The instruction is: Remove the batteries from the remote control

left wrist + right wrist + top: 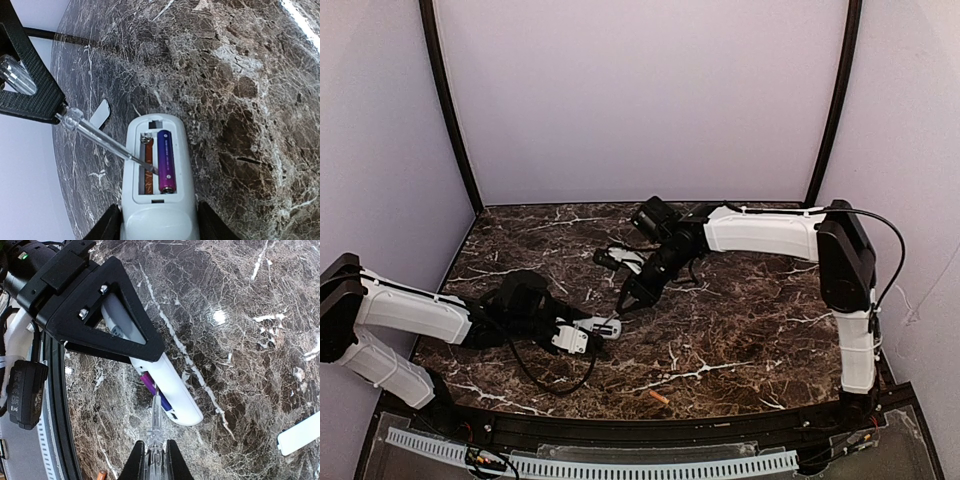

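Note:
My left gripper (157, 207) is shut on the white remote control (157, 200), gripping its two sides with the open battery bay facing up. One purple battery (166, 160) lies in the right slot; the left slot (146, 170) holds no battery. My right gripper (155, 442) is shut on a clear-handled screwdriver (156, 420), and its metal tip rests against the purple battery's left side. An orange battery (658, 398) lies loose on the table near the front edge. In the top view the two grippers, left (582, 335) and right (632, 298), meet at mid-table.
A small flat white cover piece (300, 435) lies on the dark marble table (750, 330), beyond the remote's far end. The black front rail (650, 425) runs just in front of the orange battery. Pale walls enclose the table on three sides.

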You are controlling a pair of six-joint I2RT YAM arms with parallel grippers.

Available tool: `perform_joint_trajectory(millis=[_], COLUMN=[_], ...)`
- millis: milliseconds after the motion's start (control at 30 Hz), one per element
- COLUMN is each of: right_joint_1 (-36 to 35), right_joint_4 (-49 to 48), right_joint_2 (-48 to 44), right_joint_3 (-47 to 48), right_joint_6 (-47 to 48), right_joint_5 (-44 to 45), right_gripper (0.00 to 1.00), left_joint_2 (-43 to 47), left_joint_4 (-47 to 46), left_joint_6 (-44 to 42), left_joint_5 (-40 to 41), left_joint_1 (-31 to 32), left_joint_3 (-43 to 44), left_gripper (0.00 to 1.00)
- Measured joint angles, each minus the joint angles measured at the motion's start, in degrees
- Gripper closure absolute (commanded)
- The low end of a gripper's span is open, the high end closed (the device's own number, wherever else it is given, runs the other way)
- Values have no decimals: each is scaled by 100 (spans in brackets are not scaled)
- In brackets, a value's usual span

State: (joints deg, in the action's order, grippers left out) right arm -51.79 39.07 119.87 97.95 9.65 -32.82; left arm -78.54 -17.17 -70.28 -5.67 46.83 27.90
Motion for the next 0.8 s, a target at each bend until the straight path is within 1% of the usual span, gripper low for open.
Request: perform_joint_trajectory(millis=[200, 400, 633, 800], right_joint_1=[9, 9, -20, -98], right_joint_4=[136, 164, 188, 85], right_joint_2=[111, 120, 111, -26], right_joint_3=[170, 192, 177, -76], right_joint_6=[-184, -144, 81, 208], right_joint_5=[-44, -42, -59, -11], right_gripper=[100, 100, 100, 100], left_joint_2=[0, 0, 0, 0], left_joint_4=[35, 59, 297, 435], left_joint_6=[-90, -101, 129, 304], left_joint_5=[31, 2, -225, -435], left_joint_1=[0, 0, 0, 0], left_joint_3=[0, 2, 101, 131], left_gripper=[100, 100, 100, 100])
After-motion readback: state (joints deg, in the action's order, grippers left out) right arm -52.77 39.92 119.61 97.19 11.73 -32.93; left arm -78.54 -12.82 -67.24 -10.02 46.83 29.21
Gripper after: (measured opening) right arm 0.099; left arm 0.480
